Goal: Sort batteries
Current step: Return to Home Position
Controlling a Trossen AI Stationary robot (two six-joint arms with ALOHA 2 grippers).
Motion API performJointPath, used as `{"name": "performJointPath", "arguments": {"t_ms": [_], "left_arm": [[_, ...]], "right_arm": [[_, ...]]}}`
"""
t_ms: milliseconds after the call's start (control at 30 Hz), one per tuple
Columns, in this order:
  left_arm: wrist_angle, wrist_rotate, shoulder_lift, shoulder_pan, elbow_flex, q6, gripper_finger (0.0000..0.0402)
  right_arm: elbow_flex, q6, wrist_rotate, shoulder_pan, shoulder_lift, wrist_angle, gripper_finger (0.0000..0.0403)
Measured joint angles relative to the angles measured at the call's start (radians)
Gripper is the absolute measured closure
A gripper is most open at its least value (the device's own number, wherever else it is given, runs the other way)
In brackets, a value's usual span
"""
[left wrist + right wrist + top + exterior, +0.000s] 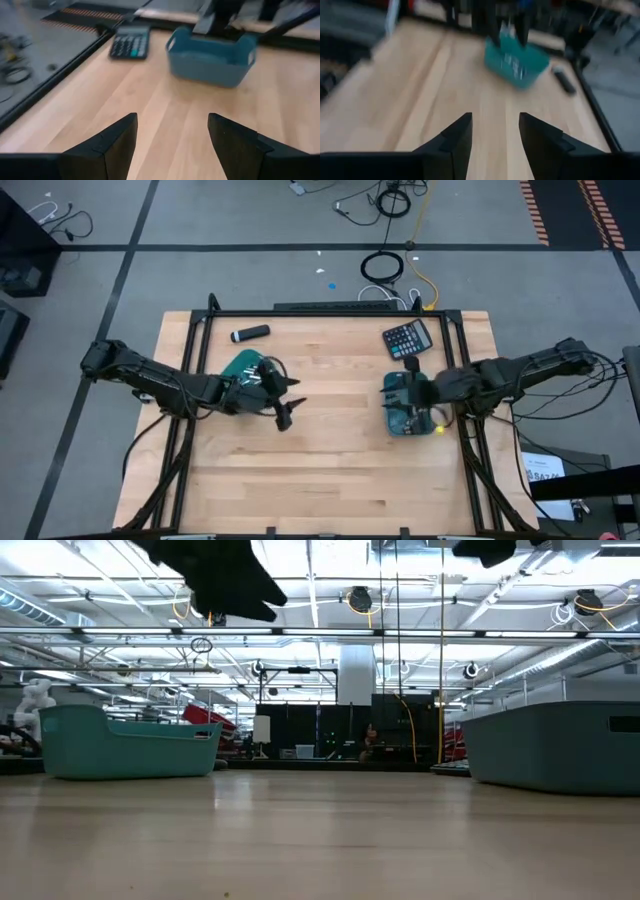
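Now your left gripper (172, 120), beside the teal plastic bin (240, 366), and right gripper (495, 117), over the blue plastic bin (210, 65), hang fingers apart; black calculator (407, 339) print unreadable.

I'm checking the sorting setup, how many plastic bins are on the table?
2: a teal-green plastic bin at left in the high view, a blue plastic bin at right. None appears hidden.

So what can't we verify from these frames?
- Blue bin contents: high view, right arm covers it; left wrist and low views show only walls.
- Batteries in green bin, count: right wrist view blurred; high view too small, left arm overlapping.
- Low view: top edge cuts off both arms.
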Motion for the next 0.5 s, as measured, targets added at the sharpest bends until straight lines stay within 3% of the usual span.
{"name": "performJointPath", "arguments": {"t_ms": [267, 500], "left_arm": [[0.266, 0.219, -0.144, 0.069, -0.211, 0.197, 0.0149], [0.293, 0.289, -0.388, 0.102, -0.377, 0.310, 0.0149]], "right_arm": [[-0.311, 0.002, -0.091, -0.085, -0.221, 0.462, 0.0266], [-0.574, 0.061, -0.175, -0.139, -0.303, 0.883, 0.0279]]}}
